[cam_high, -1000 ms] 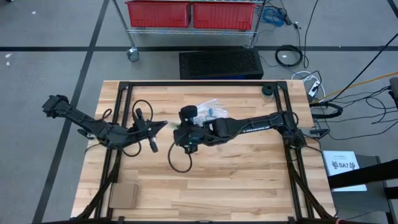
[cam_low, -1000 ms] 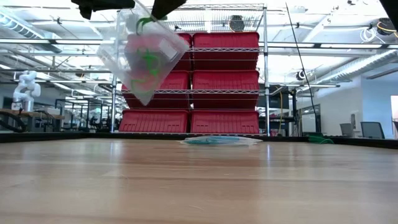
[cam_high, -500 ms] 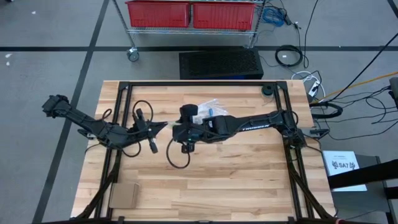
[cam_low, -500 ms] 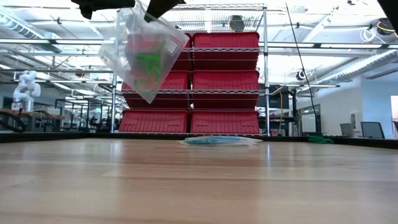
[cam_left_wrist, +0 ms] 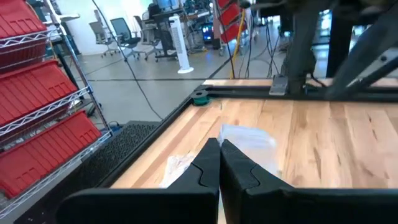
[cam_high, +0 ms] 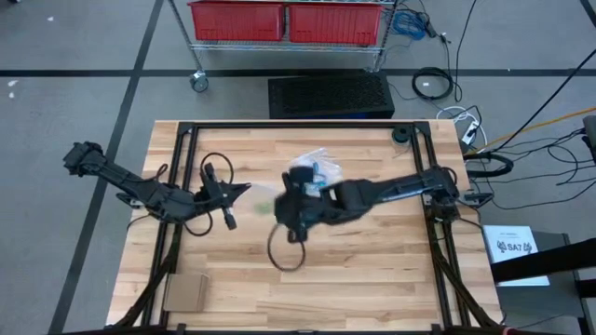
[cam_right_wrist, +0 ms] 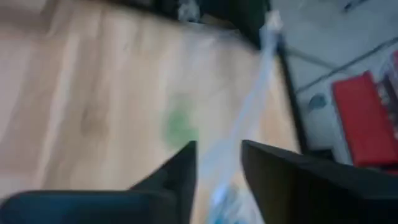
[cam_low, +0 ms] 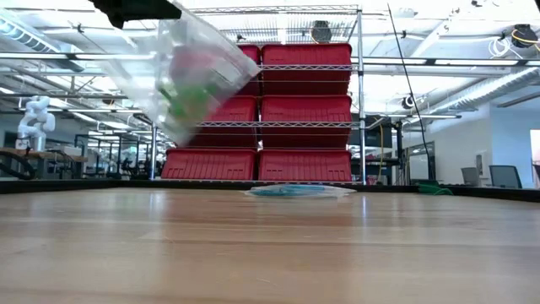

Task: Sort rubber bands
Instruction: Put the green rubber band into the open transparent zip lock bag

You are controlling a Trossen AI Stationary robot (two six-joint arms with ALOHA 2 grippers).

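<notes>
A clear plastic bag (cam_low: 190, 76) with green rubber bands (cam_low: 180, 91) inside hangs high above the table from my left gripper (cam_low: 169, 12), which is shut on it. The same gripper shows over the table's left half in the high view (cam_high: 244, 189) and shut in its own wrist view (cam_left_wrist: 219, 154). My right gripper (cam_high: 283, 208) stands just right of the bag, open (cam_right_wrist: 214, 165), holding nothing. Its blurred wrist view shows the bag's edge (cam_right_wrist: 250, 106) and a green smear (cam_right_wrist: 180, 127) ahead of the fingers. More clear bags (cam_high: 313, 164) lie flat at the far middle. My left gripper pinches the bag's upper edge (cam_low: 175, 24) between its two shut fingers, which come level from the table's left. The bag hangs below them, tilted and clear of the table. The gripper itself hides the exact spot, and I cannot tell how many layers it holds.
The flat bags at the far middle show bluish contents (cam_low: 295, 191). A black cable loop (cam_high: 287, 253) hangs from my right gripper. A brown card (cam_high: 186, 291) lies near the front left corner. Black frame rails (cam_high: 298, 126) run along the table's edges.
My right gripper has opened, let go of the bag's top, and shifted a little toward the table's front, rolling as it went. The bag, earlier held by both grippers, now hangs from the left gripper alone and has swung toward the left.
</notes>
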